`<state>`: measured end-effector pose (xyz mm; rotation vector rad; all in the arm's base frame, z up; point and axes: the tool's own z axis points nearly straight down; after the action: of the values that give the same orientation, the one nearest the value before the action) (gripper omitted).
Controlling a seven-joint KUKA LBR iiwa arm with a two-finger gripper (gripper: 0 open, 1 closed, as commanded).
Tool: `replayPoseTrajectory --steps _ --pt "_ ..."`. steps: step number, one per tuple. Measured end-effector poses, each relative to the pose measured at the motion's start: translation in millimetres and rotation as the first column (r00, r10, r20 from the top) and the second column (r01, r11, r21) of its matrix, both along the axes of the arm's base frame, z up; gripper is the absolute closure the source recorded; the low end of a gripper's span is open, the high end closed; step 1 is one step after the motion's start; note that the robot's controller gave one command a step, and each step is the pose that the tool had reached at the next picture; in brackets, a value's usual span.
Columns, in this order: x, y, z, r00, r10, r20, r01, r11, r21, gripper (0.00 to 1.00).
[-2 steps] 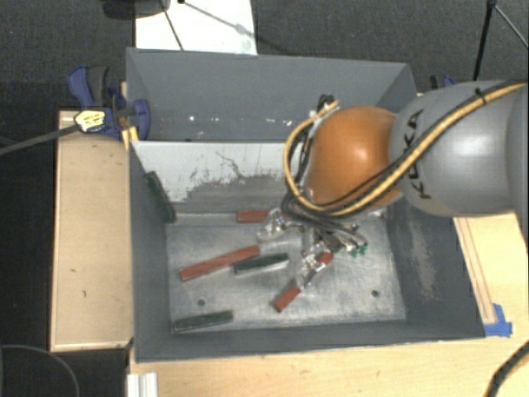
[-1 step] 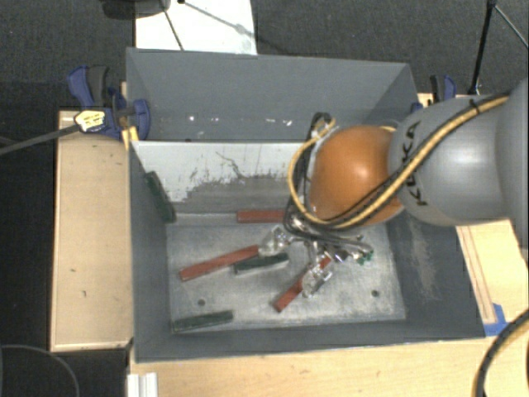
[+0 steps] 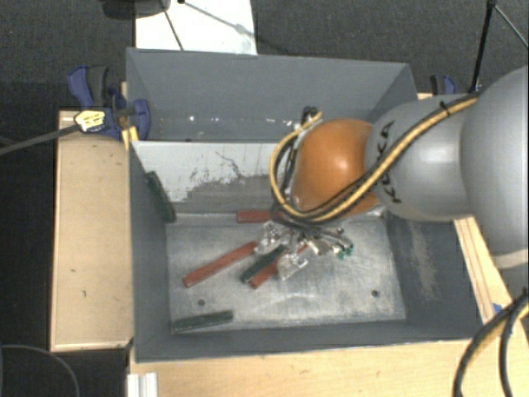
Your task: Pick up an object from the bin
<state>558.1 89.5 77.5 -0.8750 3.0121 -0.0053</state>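
Claw [image 3: 289, 255] low at centre of bin [image 3: 372, 292], over dk-green stick [image 3: 259, 267] beside long red-brown stick [image 3: 216, 266]. Can't tell if claw's apart or clamped. Nothing lifted yet, I'd say; grasp & lift remain.

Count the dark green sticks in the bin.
3: the leaning stick at the left wall, the front stick lying front left, and the middle stick beside the gripper. The arm may hide more.

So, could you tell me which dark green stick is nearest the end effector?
The dark green stick mid-bin, at the end effector beside a red stick; another green stick lies by the left wall, a third lies front-left.
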Motion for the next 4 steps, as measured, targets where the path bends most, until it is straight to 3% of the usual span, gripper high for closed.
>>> replayPoseTrajectory --steps 3,4 --pt "-1.5 0.0 4.4 1.000 -0.002 -0.003 0.002 1.000 0.002 1.00" --pt "-2.2 0.3 20.2 1.000 -0.002 -0.006 0.002 1.000 0.003 1.00"
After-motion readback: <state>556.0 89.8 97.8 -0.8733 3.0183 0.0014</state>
